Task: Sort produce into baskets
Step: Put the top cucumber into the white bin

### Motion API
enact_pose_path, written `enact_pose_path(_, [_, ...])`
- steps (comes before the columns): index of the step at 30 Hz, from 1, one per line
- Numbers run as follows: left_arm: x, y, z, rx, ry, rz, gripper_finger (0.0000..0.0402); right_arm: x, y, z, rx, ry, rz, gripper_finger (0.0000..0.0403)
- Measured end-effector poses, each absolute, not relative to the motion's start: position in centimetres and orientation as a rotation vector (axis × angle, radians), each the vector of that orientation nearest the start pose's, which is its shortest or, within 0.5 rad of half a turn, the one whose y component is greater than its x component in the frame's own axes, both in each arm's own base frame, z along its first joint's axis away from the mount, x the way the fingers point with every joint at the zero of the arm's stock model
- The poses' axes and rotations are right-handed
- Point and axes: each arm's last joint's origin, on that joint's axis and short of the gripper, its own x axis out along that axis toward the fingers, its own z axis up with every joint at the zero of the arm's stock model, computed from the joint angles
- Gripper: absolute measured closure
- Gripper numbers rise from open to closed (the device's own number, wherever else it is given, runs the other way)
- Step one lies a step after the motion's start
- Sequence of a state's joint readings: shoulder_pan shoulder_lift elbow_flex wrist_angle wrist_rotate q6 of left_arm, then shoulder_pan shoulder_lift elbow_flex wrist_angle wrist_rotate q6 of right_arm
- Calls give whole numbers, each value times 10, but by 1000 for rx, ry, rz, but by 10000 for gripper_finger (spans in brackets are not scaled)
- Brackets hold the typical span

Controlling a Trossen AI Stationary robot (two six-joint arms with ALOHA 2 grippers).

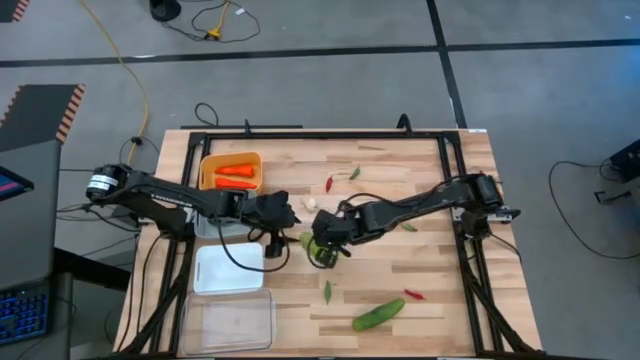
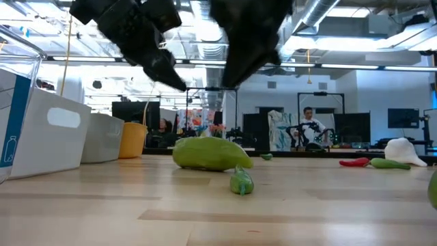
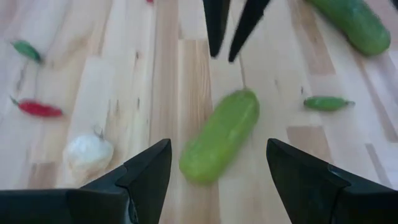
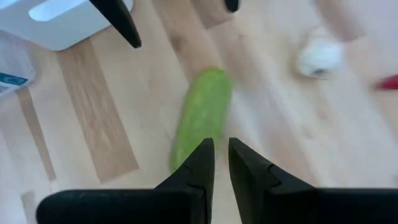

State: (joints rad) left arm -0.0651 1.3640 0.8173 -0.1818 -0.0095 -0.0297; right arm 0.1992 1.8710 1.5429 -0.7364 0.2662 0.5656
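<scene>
Centrally, a cucumber (image 3: 219, 135) lies on the table (image 1: 440, 270) below both grippers: left gripper (image 3: 217, 165) spread wide, empty; right gripper (image 4: 221, 158) nearly closed, holding nothing.

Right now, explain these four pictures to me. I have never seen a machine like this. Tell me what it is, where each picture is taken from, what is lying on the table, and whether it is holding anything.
This is a robot with two dark arms over a wooden table. One picture looks straight down, one looks level across the tabletop, and two come from cameras on the arms' wrists.

The left gripper is open; the right gripper has its fingers nearly together. Both hover above a green cucumber in the middle. Neither holds anything.

Also on the table: a second cucumber, small red and green chilies, and a whitish garlic bulb.

Along the left side stand the bins: an orange bin with carrots already in it, a white bin, and a clear bin. A grey bin is mostly hidden under the left arm.
</scene>
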Motion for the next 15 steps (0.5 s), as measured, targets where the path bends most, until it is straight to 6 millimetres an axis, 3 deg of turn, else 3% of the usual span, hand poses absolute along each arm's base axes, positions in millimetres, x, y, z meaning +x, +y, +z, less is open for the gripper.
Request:
enact_pose_path(6, [291, -19, 221, 51, 637, -58, 152, 359, 79, 285, 174, 931, -429, 328])
enact_pose_path(15, [313, -21, 196, 67, 681, -72, 152, 328, 76, 311, 112, 944, -472, 328])
